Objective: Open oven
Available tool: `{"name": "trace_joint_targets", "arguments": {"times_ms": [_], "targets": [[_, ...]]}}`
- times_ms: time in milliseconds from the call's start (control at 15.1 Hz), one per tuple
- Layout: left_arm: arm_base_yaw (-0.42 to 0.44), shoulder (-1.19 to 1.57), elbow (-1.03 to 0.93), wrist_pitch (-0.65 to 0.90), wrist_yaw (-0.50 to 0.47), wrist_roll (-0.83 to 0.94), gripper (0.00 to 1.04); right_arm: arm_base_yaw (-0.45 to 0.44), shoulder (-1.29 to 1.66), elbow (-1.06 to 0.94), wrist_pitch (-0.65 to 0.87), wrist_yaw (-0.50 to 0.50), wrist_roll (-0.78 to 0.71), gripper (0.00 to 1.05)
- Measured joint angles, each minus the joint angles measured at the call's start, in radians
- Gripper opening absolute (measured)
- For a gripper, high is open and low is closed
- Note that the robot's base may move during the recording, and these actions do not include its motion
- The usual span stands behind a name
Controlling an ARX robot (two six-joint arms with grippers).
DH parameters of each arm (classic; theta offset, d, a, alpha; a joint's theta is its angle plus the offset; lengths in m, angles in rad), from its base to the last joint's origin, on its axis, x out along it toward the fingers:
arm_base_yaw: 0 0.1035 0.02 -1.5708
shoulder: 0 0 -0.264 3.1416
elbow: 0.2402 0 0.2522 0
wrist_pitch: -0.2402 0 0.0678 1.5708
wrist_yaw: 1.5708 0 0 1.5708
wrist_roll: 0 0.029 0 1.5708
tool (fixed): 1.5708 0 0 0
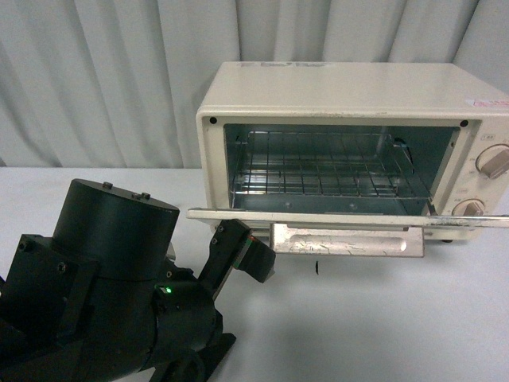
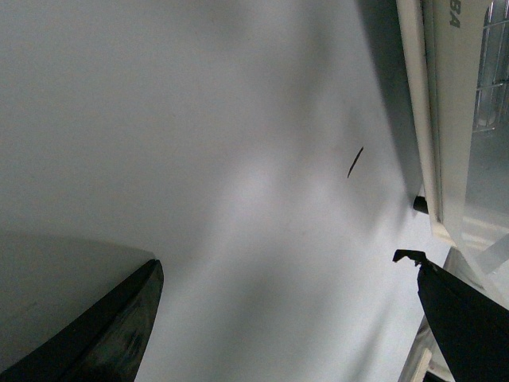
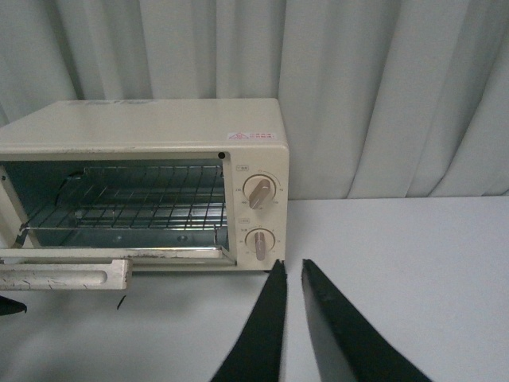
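Note:
The cream-white oven [image 1: 350, 95] stands on the white table at the back right. Its door [image 1: 350, 216] is only partly open, the beige bar handle [image 1: 346, 239] at its front edge. The wire rack [image 1: 318, 171] shows inside. Two beige knobs [image 1: 493, 163] sit on its right side. My left gripper [image 1: 246, 247] is open and empty, just below and left of the door's front edge; in the left wrist view [image 2: 286, 267] the door edge [image 2: 417, 111] runs beside one finger. My right gripper [image 3: 290, 267] is nearly shut and empty, in front of the oven [image 3: 143, 127] near its knobs [image 3: 258, 192].
A grey curtain [image 1: 103, 79] hangs behind the table. A small dark mark [image 1: 316, 269] lies on the table [image 1: 382, 318] under the handle. My left arm's black body [image 1: 103, 294] fills the lower left of the front view.

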Motion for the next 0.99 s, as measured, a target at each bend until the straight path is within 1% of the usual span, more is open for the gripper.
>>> {"name": "trace_joint_targets", "arguments": {"times_ms": [133, 199, 265, 331, 398, 464, 530, 596, 795, 861, 994], "targets": [[0.0, 0.0, 0.0, 0.0, 0.0, 0.0, 0.98, 0.0, 0.0, 0.0, 0.0, 0.0, 0.0, 0.33], [-0.002, 0.0, 0.001, -0.008, -0.015, -0.003, 0.98, 0.0, 0.0, 0.0, 0.0, 0.0, 0.0, 0.46], [-0.037, -0.021, 0.001, -0.038, -0.217, -0.023, 0.98, 0.0, 0.0, 0.0, 0.0, 0.0, 0.0, 0.58], [-0.047, -0.039, -0.029, -0.034, -0.369, -0.018, 0.98, 0.0, 0.0, 0.0, 0.0, 0.0, 0.0, 0.71], [-0.041, -0.056, -0.059, -0.023, -0.441, -0.006, 0.98, 0.0, 0.0, 0.0, 0.0, 0.0, 0.0, 0.8], [-0.013, -0.099, -0.1, -0.014, -0.455, 0.017, 0.98, 0.0, 0.0, 0.0, 0.0, 0.0, 0.0, 0.93], [0.016, -0.148, -0.133, -0.013, -0.425, 0.044, 0.98, 0.0, 0.0, 0.0, 0.0, 0.0, 0.0, 1.0], [0.068, -0.227, -0.194, 0.026, -0.352, 0.098, 0.98, 0.0, 0.0, 0.0, 0.0, 0.0, 0.0, 0.97], [0.186, -0.428, -0.327, 0.056, -0.134, 0.233, 0.98, 0.0, 0.0, 0.0, 0.0, 0.0, 0.0, 0.98], [0.212, -0.516, -0.352, 0.036, -0.097, 0.295, 0.98, 0.0, 0.0, 0.0, 0.0, 0.0, 0.0, 0.98], [0.244, -0.734, -0.366, -0.073, -0.083, 0.446, 0.98, 0.0, 0.0, 0.0, 0.0, 0.0, 0.0, 0.98]]}}
